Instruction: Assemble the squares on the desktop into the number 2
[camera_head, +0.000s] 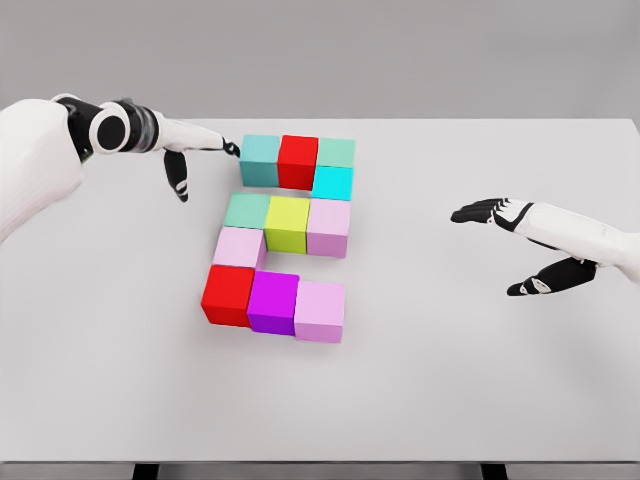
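Observation:
Coloured cubes sit together mid-table in the outline of a 2. The top row is a teal cube (260, 159), a red cube (298, 160) and a green cube (337, 153), with a cyan cube (333, 183) below the green one. The middle row holds a green cube (247, 210), a yellow cube (287, 222) and a pink cube (329, 227). A pink cube (238, 247) links down to the bottom row of red (229, 294), magenta (273, 301) and pink (320, 310). My left hand (200, 150) is open, fingertips touching the teal cube's left side. My right hand (510, 245) hovers open at the right.
The white table (450, 380) ends in a front edge near the bottom of the picture, with dark legs showing below it. A grey wall stands behind the far edge.

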